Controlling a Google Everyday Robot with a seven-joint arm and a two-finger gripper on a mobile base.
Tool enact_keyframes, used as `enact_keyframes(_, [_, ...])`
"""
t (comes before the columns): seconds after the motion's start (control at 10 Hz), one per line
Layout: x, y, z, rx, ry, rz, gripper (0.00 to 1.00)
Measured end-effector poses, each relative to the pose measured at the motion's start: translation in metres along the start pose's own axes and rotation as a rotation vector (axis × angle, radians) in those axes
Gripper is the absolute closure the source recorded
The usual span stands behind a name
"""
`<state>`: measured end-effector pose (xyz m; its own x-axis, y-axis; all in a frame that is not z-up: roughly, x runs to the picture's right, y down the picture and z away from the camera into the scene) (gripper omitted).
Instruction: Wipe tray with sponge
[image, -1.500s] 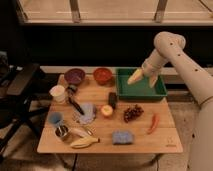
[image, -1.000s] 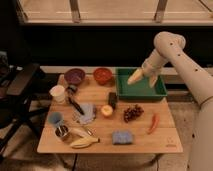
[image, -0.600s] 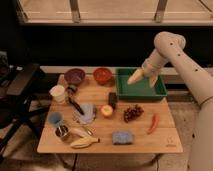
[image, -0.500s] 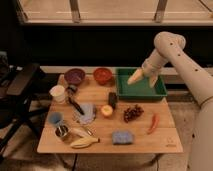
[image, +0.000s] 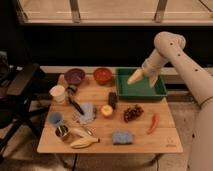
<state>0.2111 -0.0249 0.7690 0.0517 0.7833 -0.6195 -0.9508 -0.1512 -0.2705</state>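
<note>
Gripper (image: 142, 78) hangs over the green tray (image: 131, 93) at the back right of the wooden table (image: 165, 141), pale fingers spread apart with nothing between them. The tray is a rectangle with raised sides, wider than the red bowl (image: 102, 75) and purple bowl (image: 74, 76) to its left. The sponge (image: 122, 137) is a small light-blue soft rectangle lying flat near the table's front edge, well apart from tray and gripper, between the banana (image: 84, 142) and the red chili (image: 153, 122), with the grapes (image: 132, 112) behind it.
</note>
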Motion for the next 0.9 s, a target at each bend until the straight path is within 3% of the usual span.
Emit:
enact_keyframes(0.6, [0.0001,-0.0002,0.0005,0.000,0.001,0.000,0.20])
enact_keyframes(0.9, [0.0006,0.0027,0.0042,0.030,0.017,-0.031,0.20])
